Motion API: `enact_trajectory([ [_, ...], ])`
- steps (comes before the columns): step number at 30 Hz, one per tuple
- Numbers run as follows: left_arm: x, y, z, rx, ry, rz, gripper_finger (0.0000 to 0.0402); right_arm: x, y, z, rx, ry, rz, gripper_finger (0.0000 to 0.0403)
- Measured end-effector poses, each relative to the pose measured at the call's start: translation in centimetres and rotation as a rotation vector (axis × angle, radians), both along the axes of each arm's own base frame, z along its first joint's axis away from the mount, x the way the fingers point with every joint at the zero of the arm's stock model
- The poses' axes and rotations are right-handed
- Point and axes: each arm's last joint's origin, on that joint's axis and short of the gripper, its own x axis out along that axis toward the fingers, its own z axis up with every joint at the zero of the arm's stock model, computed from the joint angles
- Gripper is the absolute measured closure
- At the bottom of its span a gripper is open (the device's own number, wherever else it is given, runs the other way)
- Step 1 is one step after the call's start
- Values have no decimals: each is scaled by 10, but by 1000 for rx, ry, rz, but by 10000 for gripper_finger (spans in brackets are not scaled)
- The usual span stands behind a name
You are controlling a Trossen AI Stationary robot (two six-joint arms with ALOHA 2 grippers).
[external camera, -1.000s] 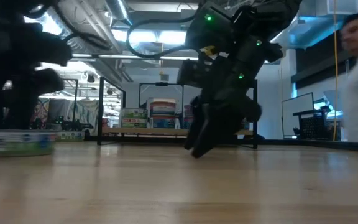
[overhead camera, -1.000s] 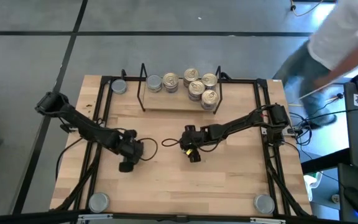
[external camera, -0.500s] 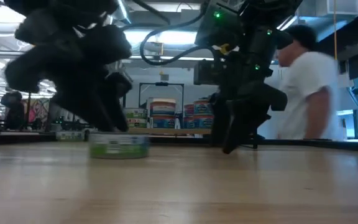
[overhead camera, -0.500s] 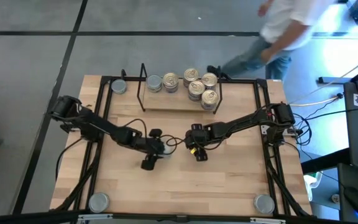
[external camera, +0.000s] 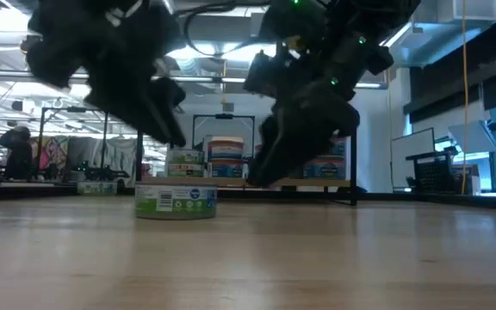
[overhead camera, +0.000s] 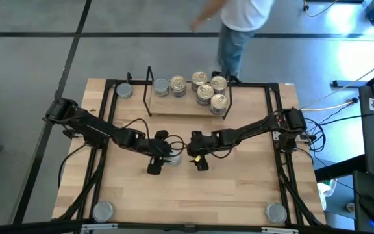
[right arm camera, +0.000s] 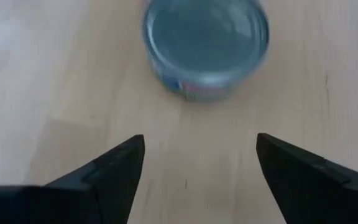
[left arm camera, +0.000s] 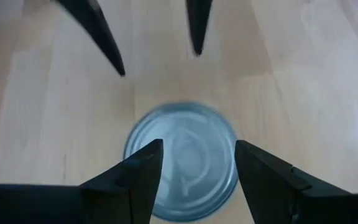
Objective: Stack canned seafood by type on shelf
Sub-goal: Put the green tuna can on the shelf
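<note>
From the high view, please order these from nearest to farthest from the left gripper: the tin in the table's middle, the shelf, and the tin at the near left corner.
Measured from the left gripper, whose fingers stand open:
1. The silver-lidded tin in the table's middle, right beside the fingers.
2. The shelf, along the far edge, holding several tins.
3. The near-left corner tin, the farthest, though not by much.

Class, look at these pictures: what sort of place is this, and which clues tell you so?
Probably a robotics lab or workshop. Two robot arms work at a rail-edged wooden table; the low view shows an open hall with ceiling lights; cables trail over the grey floor.
</note>
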Motion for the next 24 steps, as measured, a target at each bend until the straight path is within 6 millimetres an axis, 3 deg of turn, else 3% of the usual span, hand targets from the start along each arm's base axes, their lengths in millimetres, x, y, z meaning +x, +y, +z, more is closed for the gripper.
enact_trajectory([
  [12, -24, 14, -41, -56, -127, 40, 202, 13, 18, 8, -36, -206, 125, 95],
  [24, -27, 19, -55, -87, -143, 33, 202, 22, 18, -5, -35, -245, 128, 95],
])
